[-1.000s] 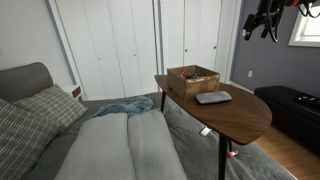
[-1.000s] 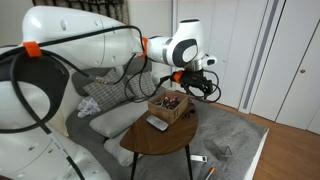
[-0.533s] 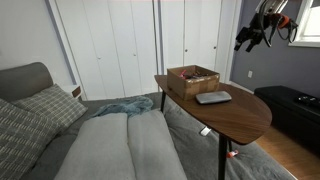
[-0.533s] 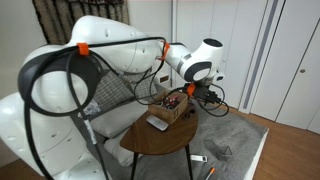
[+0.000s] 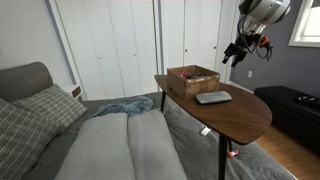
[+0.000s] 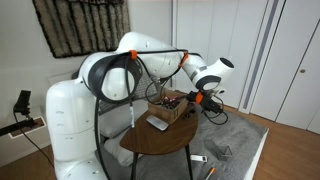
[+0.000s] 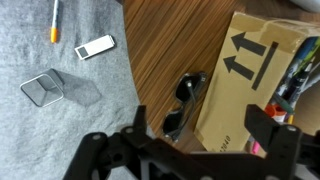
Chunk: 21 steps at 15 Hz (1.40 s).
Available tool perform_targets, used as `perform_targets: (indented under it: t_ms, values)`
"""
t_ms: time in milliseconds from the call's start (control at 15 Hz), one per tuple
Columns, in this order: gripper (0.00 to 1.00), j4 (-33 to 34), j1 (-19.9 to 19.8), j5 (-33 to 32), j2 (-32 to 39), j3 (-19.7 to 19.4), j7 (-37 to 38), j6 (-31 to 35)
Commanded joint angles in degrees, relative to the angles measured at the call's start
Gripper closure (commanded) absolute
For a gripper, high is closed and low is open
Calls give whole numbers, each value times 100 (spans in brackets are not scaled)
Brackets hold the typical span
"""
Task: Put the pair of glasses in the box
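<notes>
One gripper (image 5: pixel 243 50) hangs in the air well above the bench (image 5: pixel 240 118), at about 2 o'clock from the box (image 5: pixel 192 78) in an exterior view. Wrist view: the jaws stand wide apart and hold nothing. Seen between them, the pair of glasses (image 7: pixel 185 104), dark-framed, lies on the bare wood of the bench. It is outside the box, just beside a cardboard flap printed with two arrows, at the flap's 9 o'clock; whether frame and flap touch cannot be told. In both exterior views the glasses are too small to make out. The grey slab (image 5: pixel 212 97) lies flat on the bench at 5 o'clock from the box, near it. On the carpet (image 7: pixel 90 110), from 9 to 11 o'clock of the glasses, lie a metal tin (image 7: pixel 42 88), a white device (image 7: pixel 95 46) and a pen (image 7: pixel 55 22), well apart from one another.
</notes>
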Motion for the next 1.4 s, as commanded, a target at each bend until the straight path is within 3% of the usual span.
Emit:
perform_targets:
  t_ms: [0, 733, 800, 1133, 1333]
  values:
    - [0, 103, -322, -53, 114, 302, 28, -8]
    - [0, 781, -626, 378, 845, 701, 133, -38]
    - [4, 841, -616, 359, 913, 752, 170, -1]
    - [48, 1567, -647, 278, 1635, 1009, 588, -116]
    - [57, 1898, -715, 245, 1972, 1144, 776, -181]
